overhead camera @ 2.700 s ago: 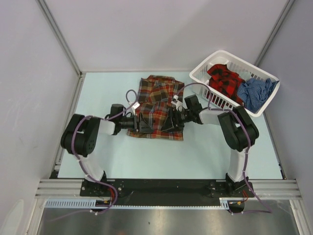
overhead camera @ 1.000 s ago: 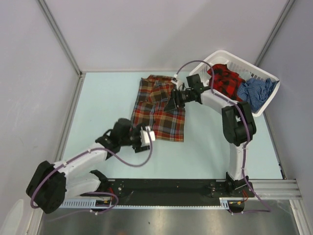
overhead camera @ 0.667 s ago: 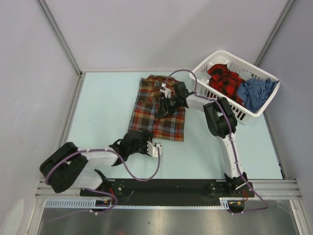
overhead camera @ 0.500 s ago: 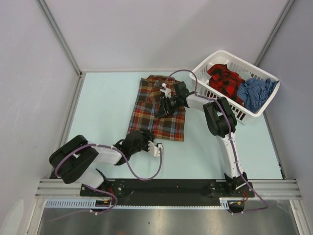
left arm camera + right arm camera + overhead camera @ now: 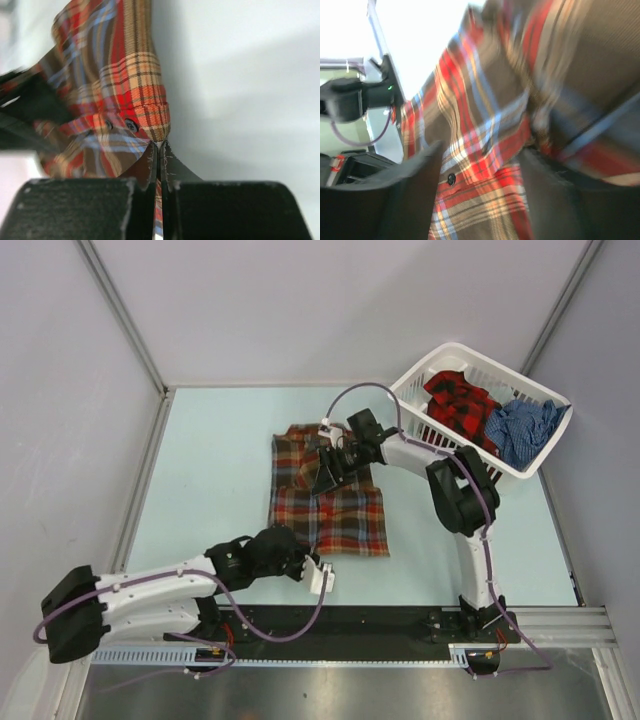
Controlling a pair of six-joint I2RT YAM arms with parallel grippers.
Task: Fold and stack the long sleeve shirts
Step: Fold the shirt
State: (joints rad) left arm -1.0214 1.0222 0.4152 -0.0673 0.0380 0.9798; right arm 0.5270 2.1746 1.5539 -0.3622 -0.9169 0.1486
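Note:
The brown, red-orange and light-blue plaid shirt [image 5: 340,510] lies flat in the middle of the table. My left gripper [image 5: 300,556] is at its near hem. In the left wrist view it [image 5: 160,145] is shut on the hem edge of the shirt [image 5: 130,85], with fabric pinched between the jaws. My right gripper [image 5: 325,472] hovers low over the shirt's upper half. In the right wrist view it [image 5: 480,165] is open, its fingers [image 5: 395,200] apart with the plaid [image 5: 485,125] spread beneath them. A red-and-black plaid shirt [image 5: 458,400] and a blue checked shirt [image 5: 522,430] sit in the basket.
The white plastic laundry basket [image 5: 415,400] stands at the back right, close behind the right arm's forearm. Grey walls and a metal frame bound the table on the left, the back and the right. The mounting rail [image 5: 340,625] runs along the near edge.
The left gripper has shut on the plaid shirt's near hem and drawn back, and the shirt has slid toward the near edge. The right gripper is a little less open and has moved only slightly.

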